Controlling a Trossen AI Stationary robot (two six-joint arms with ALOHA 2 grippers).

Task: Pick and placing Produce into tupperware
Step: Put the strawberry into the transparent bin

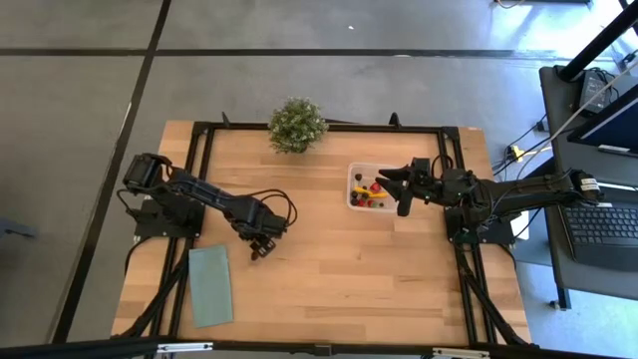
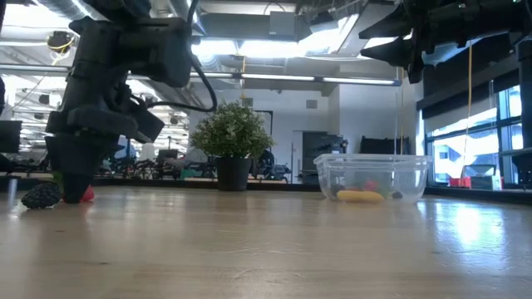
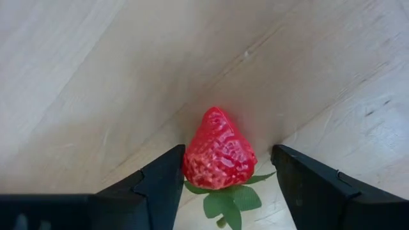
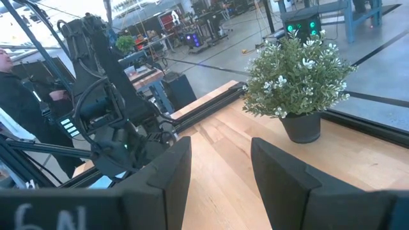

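Left gripper (image 3: 225, 182): down at the table on the left half, fingers spread apart on either side of a red strawberry (image 3: 219, 152); one finger (image 3: 155, 182) touches the berry's side, the other stands just off it, so nothing is clamped.
Strawberry: lying on the bare wood with its green leaves toward the wrist.
Dark berry (image 2: 41, 195): on the table just beside the left gripper in the low view.
Right gripper (image 1: 403, 190): raised above the right edge of the plastic box (image 1: 355, 202), fingers parted and holding nothing.
Plastic box: right of the table's middle, with yellow, red and dark pieces inside.
Potted plant (image 1: 296, 124): at the far edge, near the box but apart from it.
Green cloth (image 1: 210, 285): flat at the near left, just beside the left gripper.
Way between strawberry and box: bare wood.
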